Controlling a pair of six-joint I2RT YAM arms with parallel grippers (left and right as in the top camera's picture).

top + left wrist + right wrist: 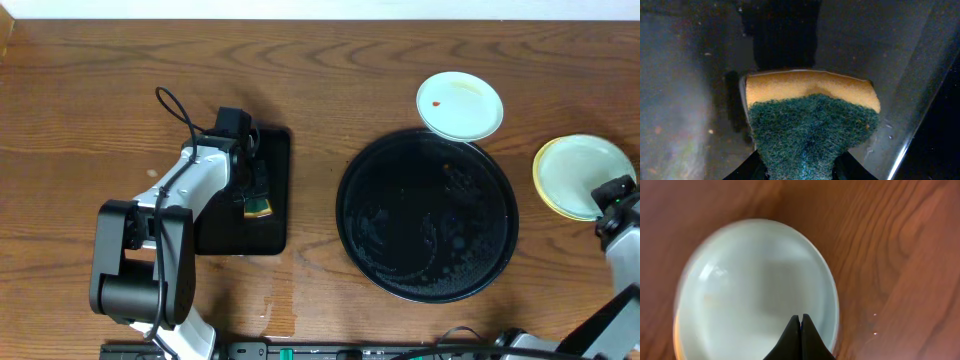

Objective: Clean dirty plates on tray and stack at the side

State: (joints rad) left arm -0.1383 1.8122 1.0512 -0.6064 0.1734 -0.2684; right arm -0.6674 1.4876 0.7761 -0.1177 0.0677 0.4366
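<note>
The round black tray (428, 215) is wet and has no plate lying fully in it. One mint-white plate with a red spot (459, 105) lies at its far edge, overlapping the rim. To the right, another mint-white plate (580, 165) lies on the pale yellow plate (545, 192). My right gripper (612, 195) is shut and empty, its tips (800, 317) over the near part of that top plate (755, 280). My left gripper (258, 200) is shut on a yellow and green sponge (810, 120), over the small rectangular tray.
The small rectangular black tray (270, 160) lies left of centre under the left arm, and its wet floor shows in the left wrist view (680, 75). The left arm's base stands at the front left. Bare wooden table lies all round.
</note>
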